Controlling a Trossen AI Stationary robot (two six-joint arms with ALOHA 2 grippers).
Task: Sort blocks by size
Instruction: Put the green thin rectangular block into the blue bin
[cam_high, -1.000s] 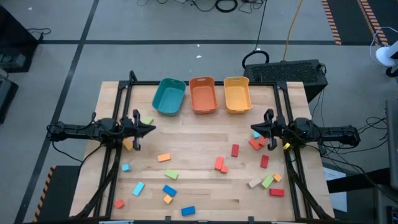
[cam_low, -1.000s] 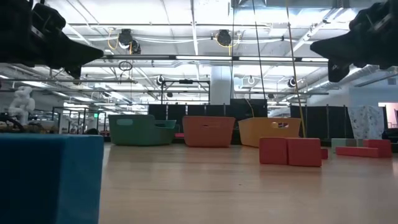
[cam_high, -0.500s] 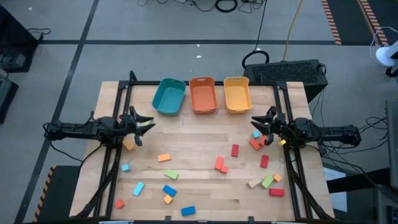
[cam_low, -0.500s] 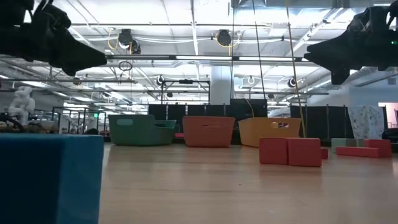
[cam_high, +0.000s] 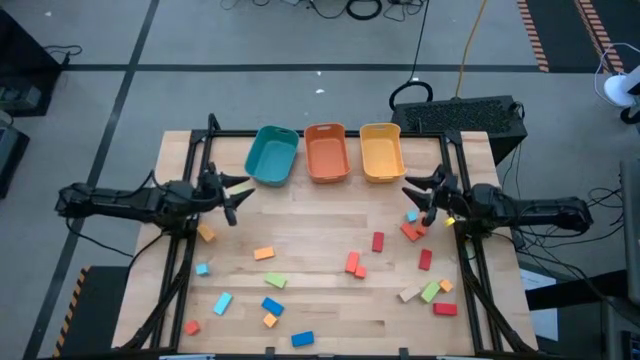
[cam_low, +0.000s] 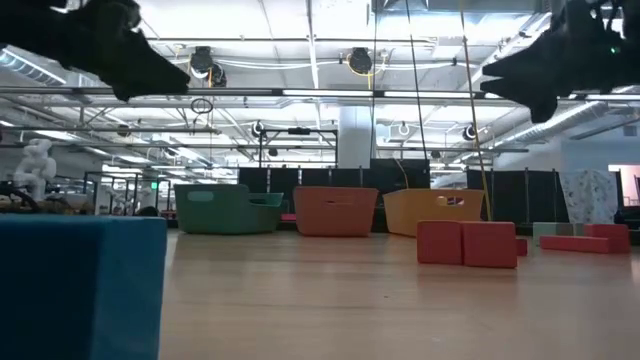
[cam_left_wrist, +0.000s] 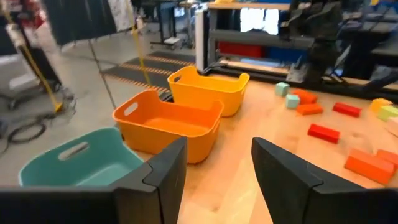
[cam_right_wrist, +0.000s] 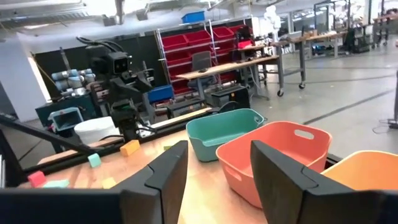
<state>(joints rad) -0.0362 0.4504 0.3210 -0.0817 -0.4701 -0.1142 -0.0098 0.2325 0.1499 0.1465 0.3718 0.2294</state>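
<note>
Small wooden blocks lie scattered on the near half of the table: red ones (cam_high: 377, 241), blue ones (cam_high: 272, 305), orange ones (cam_high: 264, 253), and a tan one (cam_high: 206, 232) close below my left gripper. My left gripper (cam_high: 233, 196) hovers open at the table's left side, above the board, pointing toward the middle. My right gripper (cam_high: 418, 196) hovers open at the right side, above a cluster of red and light blue blocks (cam_high: 410, 226). In the wrist views, the left gripper (cam_left_wrist: 217, 149) and the right gripper (cam_right_wrist: 217, 152) have nothing between their fingers.
Three bins stand in a row at the far edge: teal (cam_high: 272, 155), orange (cam_high: 326, 152) and yellow (cam_high: 381, 151). A black frame (cam_high: 210, 135) borders the table on both sides. A blue block (cam_low: 80, 285) sits right in front of the low camera.
Both grippers have opened from shut and risen above the table. The left one has also reached a little toward the teal bin and the table's middle. No block has moved.
</note>
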